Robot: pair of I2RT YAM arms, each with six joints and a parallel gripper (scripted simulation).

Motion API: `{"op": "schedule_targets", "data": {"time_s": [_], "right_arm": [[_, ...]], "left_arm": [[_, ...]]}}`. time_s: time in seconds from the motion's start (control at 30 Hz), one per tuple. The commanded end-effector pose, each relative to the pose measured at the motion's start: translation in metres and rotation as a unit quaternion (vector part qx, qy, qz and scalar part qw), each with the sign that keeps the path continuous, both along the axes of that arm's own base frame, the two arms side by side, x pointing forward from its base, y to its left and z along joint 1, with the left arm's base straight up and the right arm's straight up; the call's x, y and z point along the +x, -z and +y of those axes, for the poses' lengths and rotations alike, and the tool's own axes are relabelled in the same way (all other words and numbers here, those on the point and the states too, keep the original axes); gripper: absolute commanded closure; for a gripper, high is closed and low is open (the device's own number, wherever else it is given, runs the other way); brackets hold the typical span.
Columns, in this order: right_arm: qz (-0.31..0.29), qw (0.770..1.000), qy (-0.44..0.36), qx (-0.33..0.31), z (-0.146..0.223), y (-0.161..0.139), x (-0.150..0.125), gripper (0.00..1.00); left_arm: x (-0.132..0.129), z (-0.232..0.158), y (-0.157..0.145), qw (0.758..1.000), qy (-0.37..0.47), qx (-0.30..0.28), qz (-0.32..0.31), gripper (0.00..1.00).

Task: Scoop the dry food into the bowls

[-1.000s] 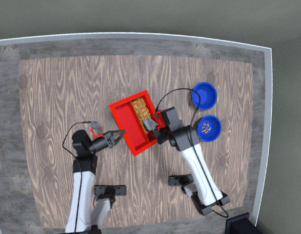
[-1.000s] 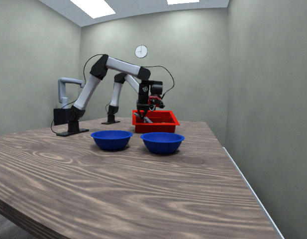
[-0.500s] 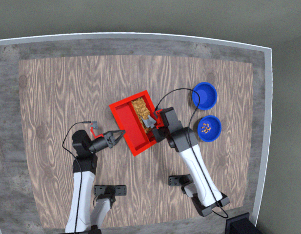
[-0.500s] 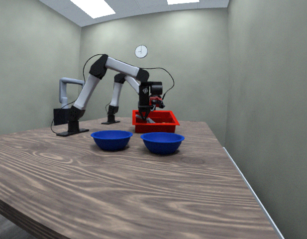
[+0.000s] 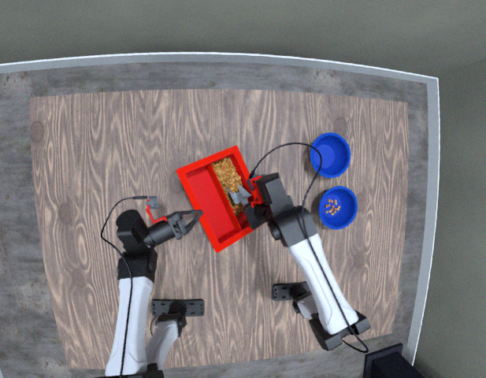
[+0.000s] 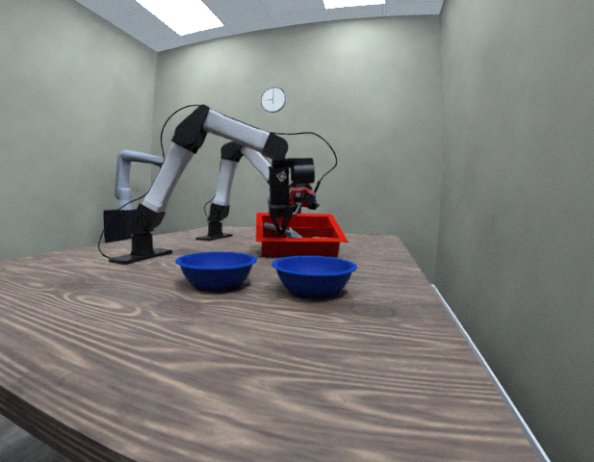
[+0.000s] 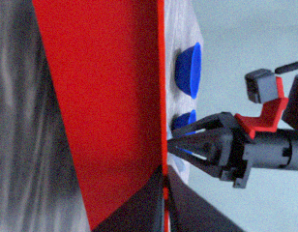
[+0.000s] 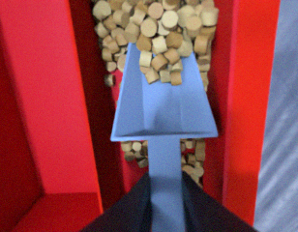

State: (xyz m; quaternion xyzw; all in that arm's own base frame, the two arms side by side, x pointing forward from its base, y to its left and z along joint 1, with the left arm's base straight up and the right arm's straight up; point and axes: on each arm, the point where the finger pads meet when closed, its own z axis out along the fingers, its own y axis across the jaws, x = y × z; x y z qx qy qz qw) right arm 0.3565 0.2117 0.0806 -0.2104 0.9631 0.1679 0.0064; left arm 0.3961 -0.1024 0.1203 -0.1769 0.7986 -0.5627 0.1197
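Showing food on scoop (image 8: 163,108): right wrist view | hidden: exterior view

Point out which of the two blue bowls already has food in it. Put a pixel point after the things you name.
The blue bowl nearer the arms' bases (image 5: 346,217) (image 6: 216,276): orange-brown pieces lie on its bottom, while the other bowl (image 5: 336,156) (image 6: 314,282) shows none.
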Motion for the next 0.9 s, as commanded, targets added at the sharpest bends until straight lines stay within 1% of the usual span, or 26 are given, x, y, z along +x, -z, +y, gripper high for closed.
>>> {"op": "schedule_targets", "data": {"time_s": [0.0,0.03,0.23,0.27,0.33,0.37,0.4,0.73,0.8,0.83,0.87], "right_arm": [[-0.026,0.999,-0.008,0.024,0.015,-0.012,0.005,1.00],[-0.045,0.998,-0.004,0.033,0.017,-0.016,0.007,1.00],[-0.063,0.997,0.002,0.043,0.021,-0.011,0.013,1.00],[-0.044,0.998,-0.001,0.033,0.017,-0.005,0.006,1.00],[-0.044,0.998,-0.001,0.033,0.017,-0.005,0.006,1.00],[-0.063,0.997,0.005,0.041,0.020,-0.006,0.014,1.00],[-0.070,0.996,0.004,0.046,0.023,-0.008,0.014,1.00],[-0.103,0.993,0.016,0.048,0.025,0.000,0.023,1.00],[-0.104,0.993,0.017,0.051,0.026,0.001,0.023,1.00],[-0.078,0.996,0.010,0.046,0.024,0.006,0.014,1.00],[-0.078,0.996,0.010,0.046,0.024,0.006,0.014,1.00]], "left_arm": [[0.010,-0.002,-0.040,0.998,0.011,-0.003,-0.064,1.00],[0.010,-0.002,-0.040,0.998,0.011,-0.003,-0.064,1.00],[0.010,-0.002,-0.040,0.998,0.011,-0.003,-0.064,1.00],[0.010,-0.002,-0.040,0.998,0.011,-0.003,-0.064,1.00],[0.010,-0.002,-0.040,0.998,0.011,-0.003,-0.064,1.00],[0.010,-0.002,-0.040,0.998,0.011,-0.003,-0.064,1.00],[0.010,-0.002,-0.040,0.998,0.011,-0.003,-0.064,1.00],[0.010,-0.002,-0.040,0.998,0.011,-0.003,-0.064,1.00],[0.010,-0.002,-0.040,0.998,0.011,-0.003,-0.064,1.00],[0.010,-0.002,-0.040,0.998,0.011,-0.003,-0.064,1.00],[0.010,-0.002,-0.040,0.998,0.011,-0.003,-0.064,1.00]]}}
